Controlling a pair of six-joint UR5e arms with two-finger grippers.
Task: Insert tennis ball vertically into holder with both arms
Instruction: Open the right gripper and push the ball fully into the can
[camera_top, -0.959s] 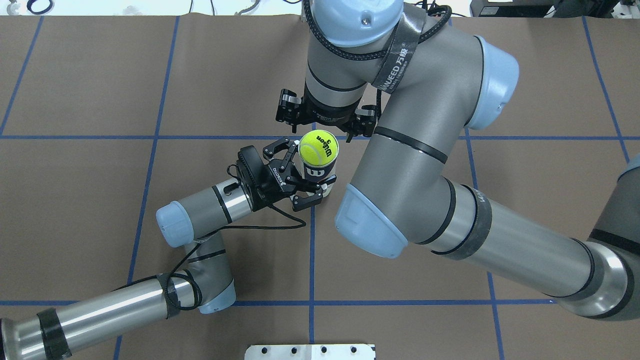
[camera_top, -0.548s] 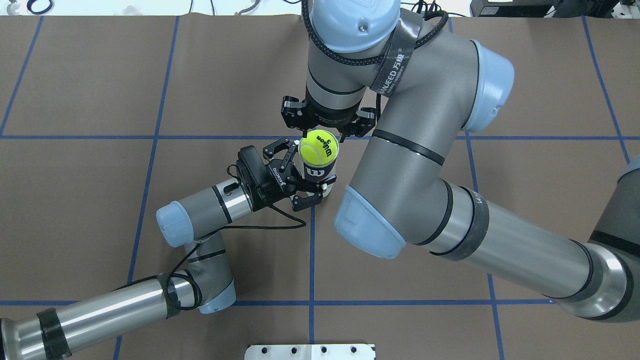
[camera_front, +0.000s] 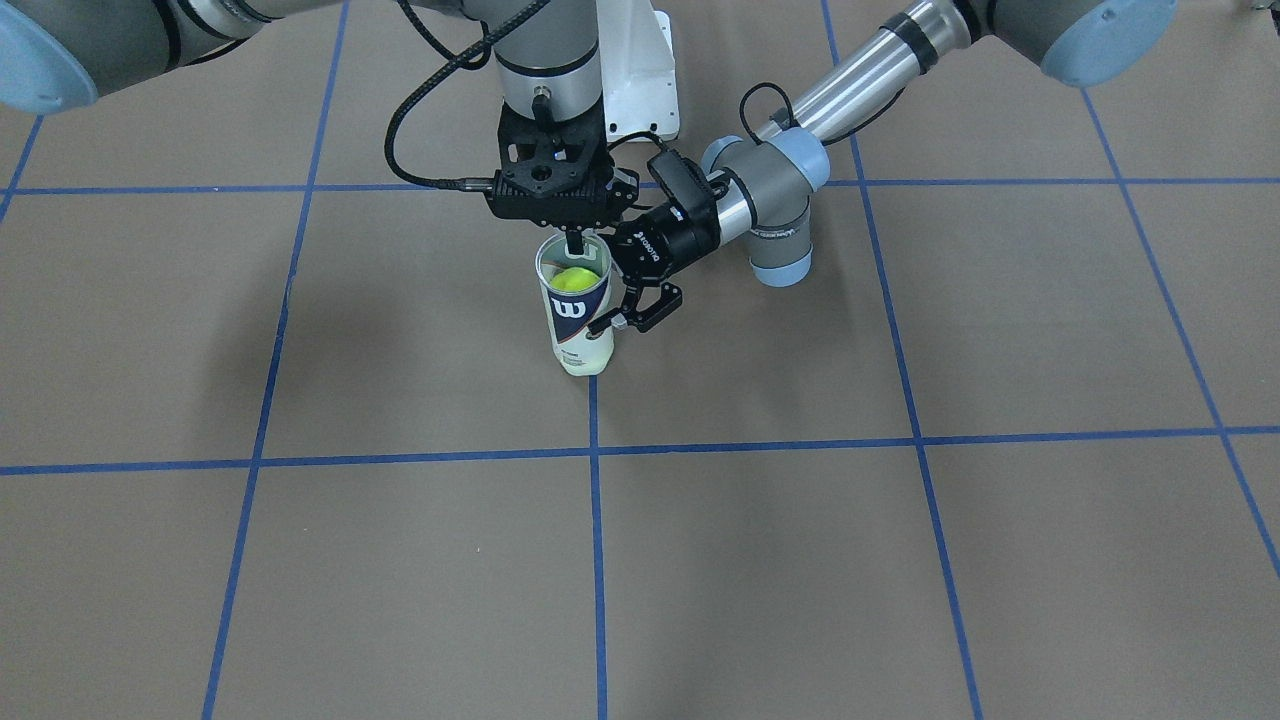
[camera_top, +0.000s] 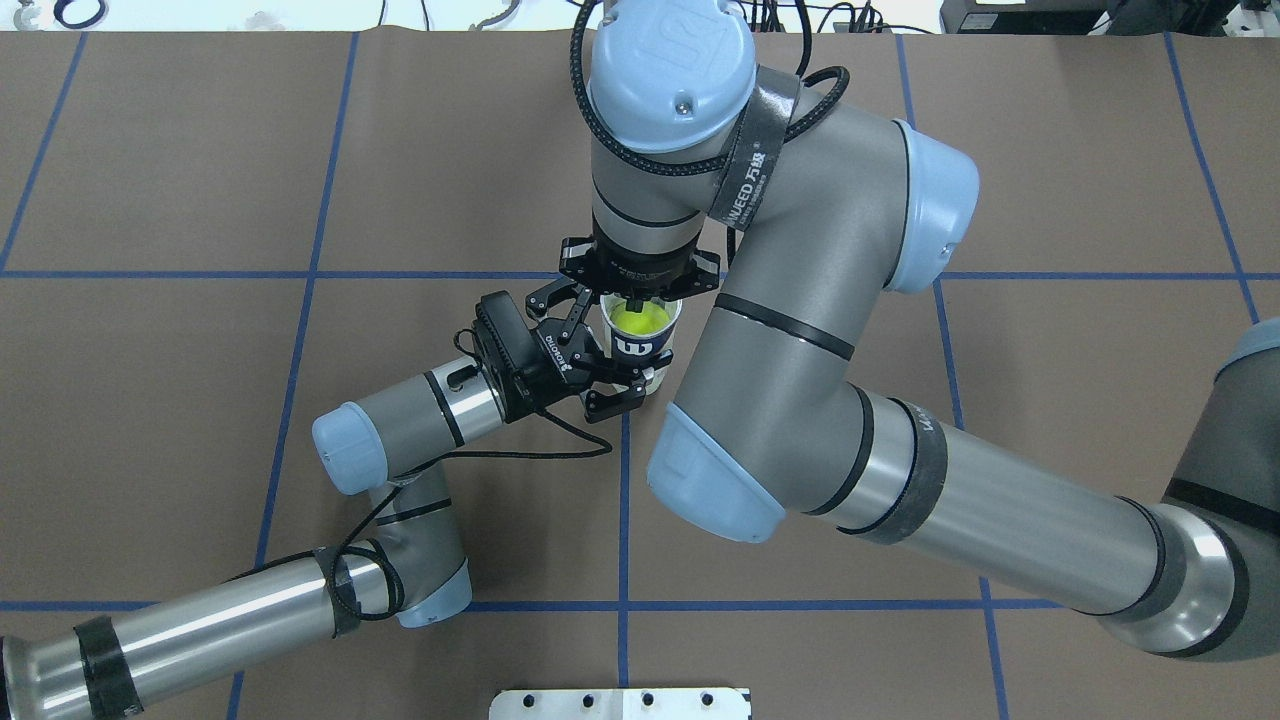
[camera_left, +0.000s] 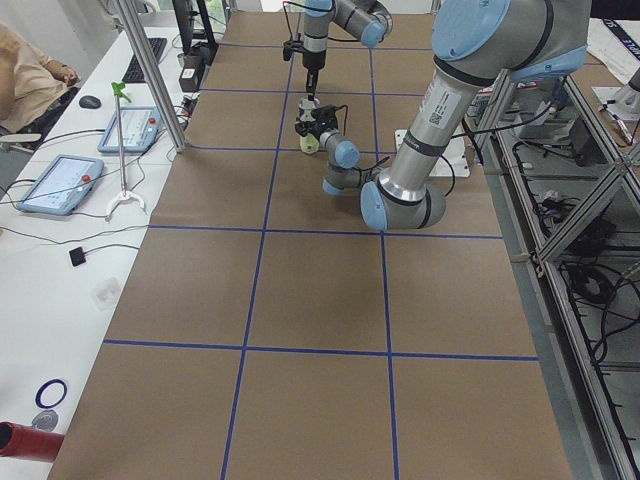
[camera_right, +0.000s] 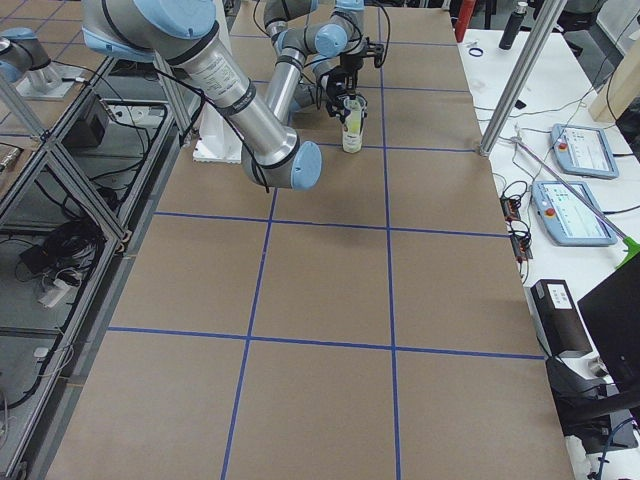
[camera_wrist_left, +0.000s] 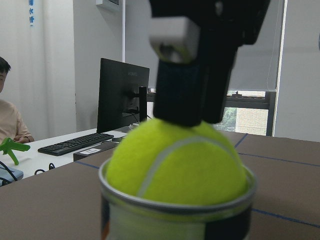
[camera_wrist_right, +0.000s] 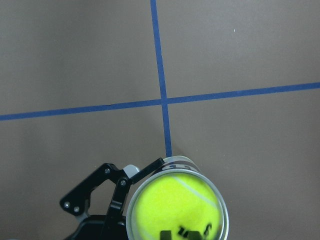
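The holder (camera_top: 634, 349), a clear can with a navy "W" label, stands upright at the table's middle and also shows in the front view (camera_front: 582, 332). The tennis ball (camera_top: 640, 320) sits in its mouth; in the left wrist view (camera_wrist_left: 175, 165) its top rises above the rim. My left gripper (camera_top: 612, 347) is open around the holder's middle, with one finger (camera_wrist_right: 145, 172) against the wall. My right gripper (camera_top: 637, 300) points straight down over the ball. Its fingers are shut and rest on the ball's top (camera_wrist_left: 190, 95), also seen in the front view (camera_front: 573, 243).
The white pedestal base (camera_front: 640, 70) stands behind the holder at the robot's side. The right arm's elbow (camera_top: 715, 480) hangs over the table near the holder. Desks with tablets (camera_left: 60, 185) and a seated person (camera_left: 30, 70) lie beyond the far table edge.
My right gripper has come down on the ball. The ball sits lower in the holder's mouth. The left gripper has not moved.
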